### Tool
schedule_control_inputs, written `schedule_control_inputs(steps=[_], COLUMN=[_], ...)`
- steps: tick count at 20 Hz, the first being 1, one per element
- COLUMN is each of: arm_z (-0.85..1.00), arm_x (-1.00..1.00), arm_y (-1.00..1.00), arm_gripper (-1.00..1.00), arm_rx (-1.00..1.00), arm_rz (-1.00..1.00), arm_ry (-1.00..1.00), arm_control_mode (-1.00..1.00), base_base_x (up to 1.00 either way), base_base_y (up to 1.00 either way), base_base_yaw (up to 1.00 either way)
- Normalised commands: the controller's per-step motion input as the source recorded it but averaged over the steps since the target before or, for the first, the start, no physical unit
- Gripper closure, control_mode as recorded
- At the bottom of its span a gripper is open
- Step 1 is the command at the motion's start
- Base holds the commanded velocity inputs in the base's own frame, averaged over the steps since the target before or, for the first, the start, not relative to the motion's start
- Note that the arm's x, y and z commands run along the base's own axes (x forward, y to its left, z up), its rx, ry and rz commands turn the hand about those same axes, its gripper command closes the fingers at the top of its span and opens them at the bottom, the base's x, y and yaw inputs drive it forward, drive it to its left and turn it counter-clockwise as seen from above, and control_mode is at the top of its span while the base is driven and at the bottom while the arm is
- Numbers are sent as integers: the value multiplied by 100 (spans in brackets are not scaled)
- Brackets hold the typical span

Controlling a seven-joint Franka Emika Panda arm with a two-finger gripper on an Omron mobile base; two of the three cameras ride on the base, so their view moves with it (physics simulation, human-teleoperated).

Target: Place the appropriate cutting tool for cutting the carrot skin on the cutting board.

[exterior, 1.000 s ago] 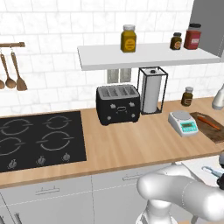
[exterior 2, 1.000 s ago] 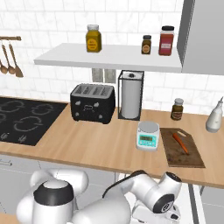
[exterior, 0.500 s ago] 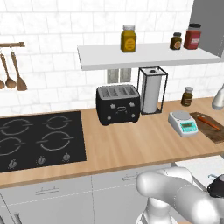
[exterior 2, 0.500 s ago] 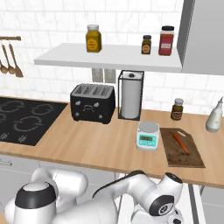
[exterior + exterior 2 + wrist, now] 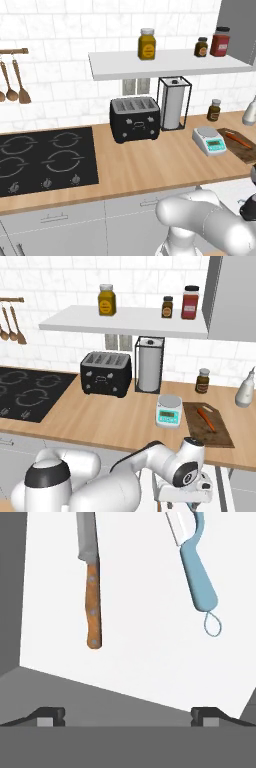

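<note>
Since half a second ago our white arm has risen slightly in front of the light wooden counter; the base views have not shifted. Our gripper hangs with its fingertips set wide apart, holding nothing, over a white drawer floor. On that floor the slim light-blue-handled peeler lies well to the right of a brown-handled steel knife, both apart from the fingers. On the counter, the thin orange carrot rests on the dark-brown wooden cutting board.

One peeler, one knife, one carrot, four jars
</note>
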Motion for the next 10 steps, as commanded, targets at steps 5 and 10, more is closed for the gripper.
schedule_control_inputs(steps=[5, 10], arm_z=[-14, -17], arm_x=[25, 33], arm_y=[-29, -5], arm_gripper=[-100, -100], arm_rx=[0, 0], arm_rz=[16, 8], arm_ry=[-19, -4], arm_control_mode=[-100, -100], base_base_x=[0, 0], base_base_y=[0, 0], base_base_yaw=[0, 0])
